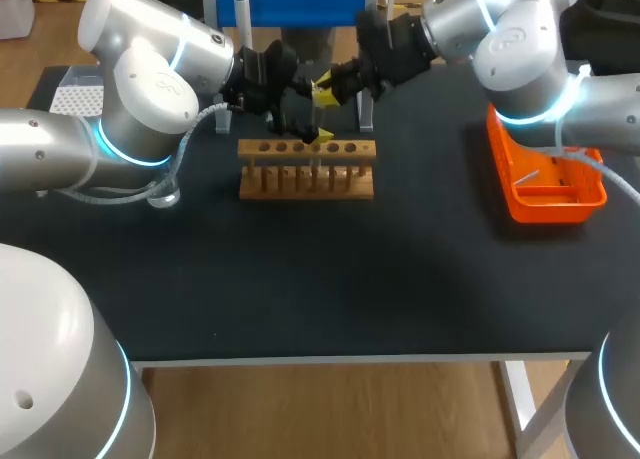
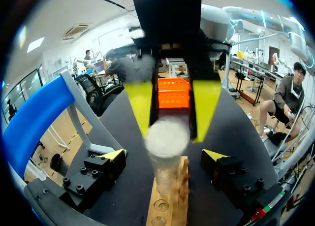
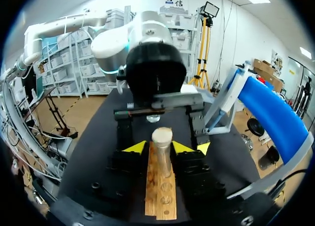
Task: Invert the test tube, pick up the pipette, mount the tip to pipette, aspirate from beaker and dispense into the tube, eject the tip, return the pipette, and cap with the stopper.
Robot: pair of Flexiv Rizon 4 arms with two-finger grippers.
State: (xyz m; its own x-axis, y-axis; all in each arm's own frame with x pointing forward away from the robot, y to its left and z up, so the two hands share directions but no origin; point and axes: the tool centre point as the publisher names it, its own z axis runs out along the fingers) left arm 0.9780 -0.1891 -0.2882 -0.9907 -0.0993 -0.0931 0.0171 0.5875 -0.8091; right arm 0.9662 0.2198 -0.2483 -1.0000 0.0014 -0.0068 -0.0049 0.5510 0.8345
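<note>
Evidently the work is at its last step, the capping, as I judge it. The pale, cork-like round stopper (image 3: 162, 136) sits at the mouth of the clear glass test tube (image 3: 164, 162), which stands upright in the light wooden peg rack (image 1: 306, 169) at the middle of the black tabletop (image 1: 330, 279). The right hand (image 2: 171, 133) is above the tube with its yellow fingers narrowed onto the stopper. One finger is on each side and both seem to touch it, though that view is blurred. The left hand sits lower at the rack with its fingers spread, one on each side of the tube and apart from it, holding nothing. The next move, I think, calls for a straight downward press to seat the stopper. The left hand should perhaps close to steady the tube so it does not tilt in its hole, and then the right hand can release cleanly.
</note>
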